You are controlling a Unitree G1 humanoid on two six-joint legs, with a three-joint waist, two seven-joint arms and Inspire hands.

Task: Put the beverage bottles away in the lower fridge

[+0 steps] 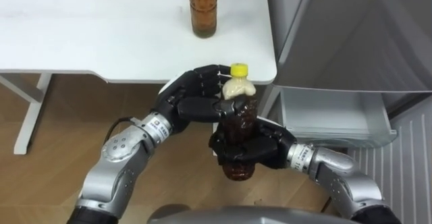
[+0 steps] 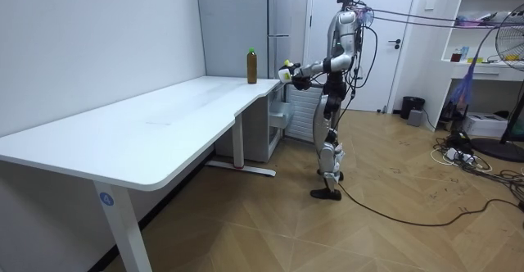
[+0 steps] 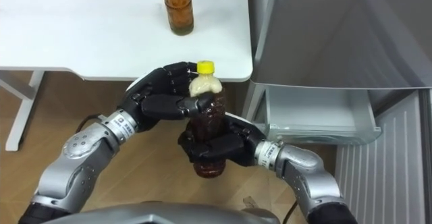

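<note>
Just off the corner of the table (image 1: 101, 42), the bottle (image 1: 237, 119), yellow-capped and dark, stands upright in both my hands, over the floor (image 1: 54, 183) and touching neither table nor fridge (image 1: 351, 28). My left hand (image 1: 182, 102) has its fingers curled round the neck and shoulder. My right hand (image 1: 260, 150) wraps the lower body from the other side.

A second bottle (image 1: 202, 11) stands upright on the table near the rounded right corner, well apart from my hands. The eye views cut off its top, while the room view shows it whole. The eye views show my grip and the white drawer (image 1: 331, 113), pulled out low on the fridge, to the right of the bottle and near my right forearm, with a narrow gap between it and the table's edge.

The room view shows me standing upright at the table's far end beside the fridge, arms raised before my chest, with wide wooden floor open behind me.
</note>
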